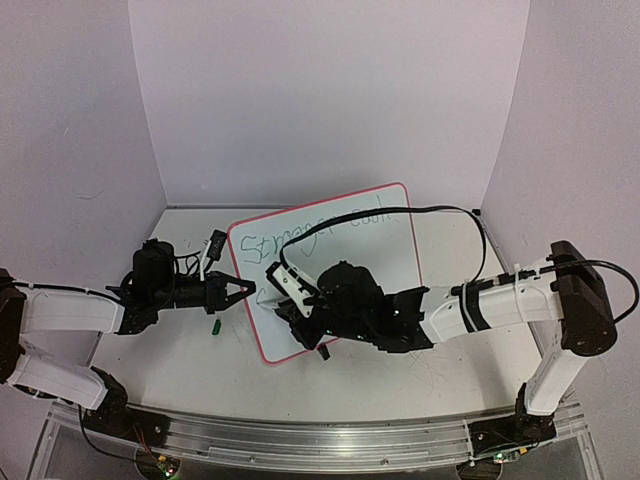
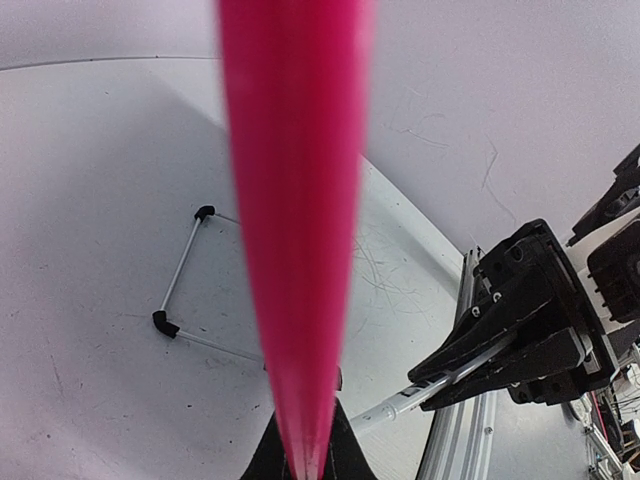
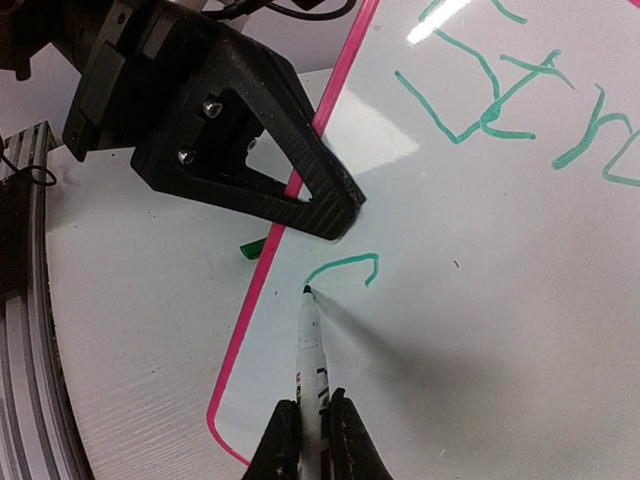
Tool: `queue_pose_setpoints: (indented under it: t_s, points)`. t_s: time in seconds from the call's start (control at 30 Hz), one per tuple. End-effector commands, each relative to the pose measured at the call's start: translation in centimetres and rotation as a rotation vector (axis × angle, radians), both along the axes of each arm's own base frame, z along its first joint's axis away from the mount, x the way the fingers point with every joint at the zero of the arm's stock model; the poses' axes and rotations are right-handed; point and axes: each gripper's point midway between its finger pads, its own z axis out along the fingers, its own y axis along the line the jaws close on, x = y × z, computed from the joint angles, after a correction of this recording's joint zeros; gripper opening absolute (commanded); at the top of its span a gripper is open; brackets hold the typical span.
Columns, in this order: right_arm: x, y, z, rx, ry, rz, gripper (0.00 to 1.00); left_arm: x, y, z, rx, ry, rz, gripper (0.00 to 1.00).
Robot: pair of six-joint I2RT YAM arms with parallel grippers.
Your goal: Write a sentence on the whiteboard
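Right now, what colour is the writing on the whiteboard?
Green. The writing shows best in the right wrist view.

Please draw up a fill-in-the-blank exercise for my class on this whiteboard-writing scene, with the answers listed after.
The marker held by the right claw writes in ___ ink.
The left claw is shut on the pink rim of the ___.
A small green object lies on the ___, beside that rim.
Missing words: green; whiteboard; table.
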Motion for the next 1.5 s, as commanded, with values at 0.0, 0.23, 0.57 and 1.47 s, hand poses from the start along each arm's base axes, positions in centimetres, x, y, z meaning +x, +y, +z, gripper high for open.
queue_pose_setpoints:
  t_s: [0.0,0.23,0.57,1.47]
  points:
    - [1.3,-1.3,0.7,-0.012,-0.036,-0.086,0.00,0.8,0.4,0.3,0.028,-0.073,0.031,0.00]
    - [1.7,-1.7,1.3,-0.008,-0.055,-0.110,0.00,0.7,0.5,0.4,0.026,-0.075,0.034,0.00]
    - [3.6,-2.3,2.4,0.027,-0.057,-0.175,0.00,0.7,0.6,0.4,0.027,-0.075,0.034,0.00]
    - [5.9,-2.3,4.8,0.092,-0.082,-0.238,0.00,0.7,0.6,0.4,0.029,-0.081,0.036,0.00]
